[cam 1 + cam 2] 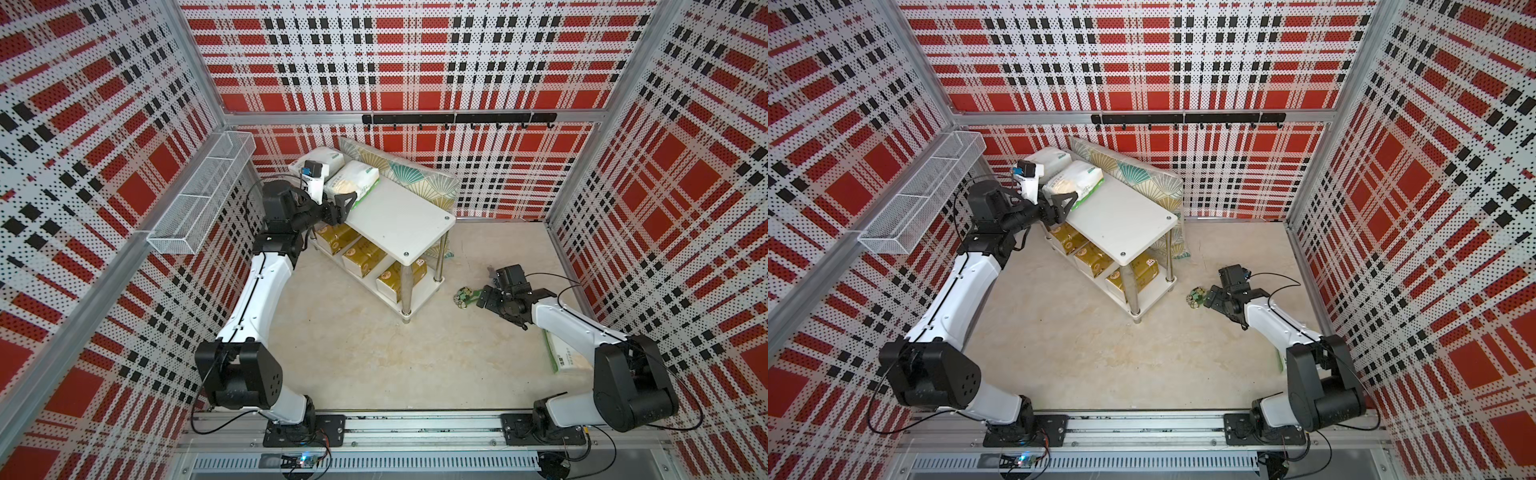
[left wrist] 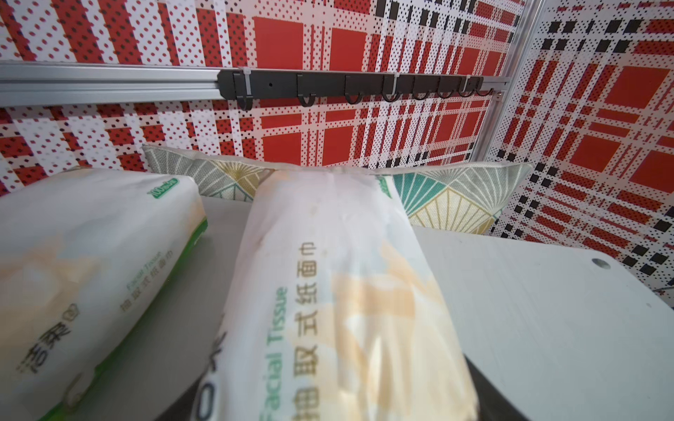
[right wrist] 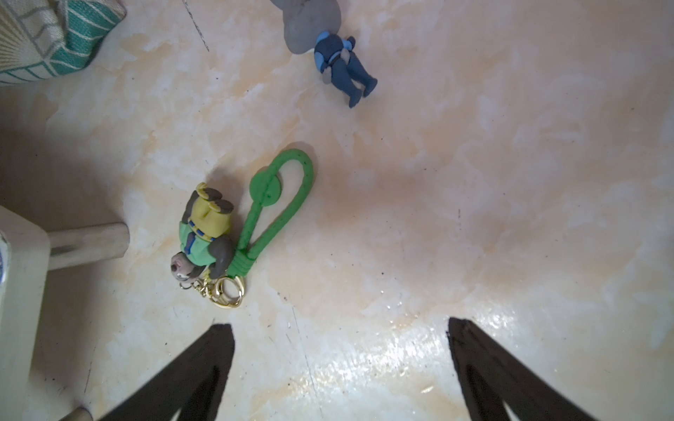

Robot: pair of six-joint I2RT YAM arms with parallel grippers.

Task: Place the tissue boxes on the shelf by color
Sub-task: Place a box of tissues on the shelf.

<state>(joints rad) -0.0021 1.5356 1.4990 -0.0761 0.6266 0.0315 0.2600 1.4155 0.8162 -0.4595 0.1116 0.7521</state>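
Within red plaid walls, on the pale bench (image 1: 374, 353), the shelf (image 1: 399, 220) holds three gold tissue boxes (image 1: 363, 257) on its lower board and one white box (image 1: 322, 160) at the top board's far-left end. The left fingers (image 1: 348, 203) are clamped on a second white box (image 1: 353, 180) just beside it, while the right fingers (image 3: 204, 364) stand apart above a keychain (image 3: 208, 237). By my judgement, only the third white box (image 1: 559, 353), lying near right under the right arm, remains to be shelved.

white pack (image 1: 557, 352) partly hidden, grey toy (image 3: 310, 29) cropped
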